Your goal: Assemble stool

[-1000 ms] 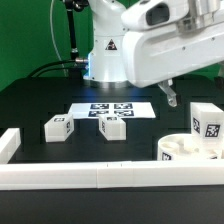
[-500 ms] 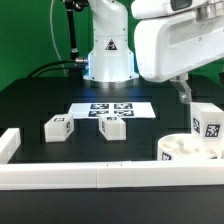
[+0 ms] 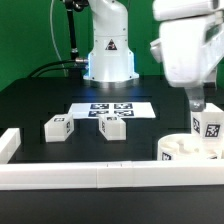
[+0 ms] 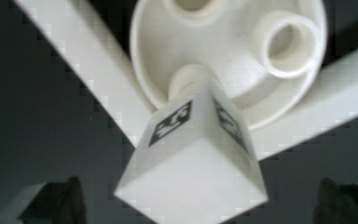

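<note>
While the border rail (image 3: 90,176) is lying along the counter's (image 3: 30,105) near edge, the seat (image 3: 183,150) is sitting just behind it at the exterior view's right corner, one leg (image 3: 208,123) standing on it. The jaws are hanging above that leg, spread wide, holding nothing. A second leg (image 3: 57,128) and a third leg (image 3: 112,127) are resting mid-counter, before the marker board (image 3: 112,109).

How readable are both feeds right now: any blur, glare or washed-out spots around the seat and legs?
Exterior view: evenly lit, no glare; the arm looks slightly soft, and the seat blends into the white rail in front of it. Wrist view: the upright leg is close and soft, its tags smeared; the seat is bright and flat; the jaws barely show against the dark table.
</note>
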Robot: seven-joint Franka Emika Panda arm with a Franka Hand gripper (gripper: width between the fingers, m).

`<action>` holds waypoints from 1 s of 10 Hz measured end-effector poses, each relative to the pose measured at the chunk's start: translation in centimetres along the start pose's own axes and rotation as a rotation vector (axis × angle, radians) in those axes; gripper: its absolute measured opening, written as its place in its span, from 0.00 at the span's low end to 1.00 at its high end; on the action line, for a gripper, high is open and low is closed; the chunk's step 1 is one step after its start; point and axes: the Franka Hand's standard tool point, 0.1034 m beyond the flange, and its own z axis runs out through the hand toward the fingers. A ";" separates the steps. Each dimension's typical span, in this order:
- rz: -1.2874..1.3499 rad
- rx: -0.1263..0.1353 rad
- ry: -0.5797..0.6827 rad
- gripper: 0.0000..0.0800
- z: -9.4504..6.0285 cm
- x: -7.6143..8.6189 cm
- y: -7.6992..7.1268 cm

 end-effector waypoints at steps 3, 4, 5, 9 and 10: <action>-0.207 0.011 -0.008 0.81 0.8 -0.1 -0.3; -0.273 0.012 -0.008 0.81 0.8 -0.1 -0.3; -0.331 -0.002 -0.006 0.81 0.9 -0.2 0.0; -0.512 -0.106 0.001 0.78 2.4 -0.6 1.3; -0.495 -0.107 0.002 0.78 2.4 -0.6 1.3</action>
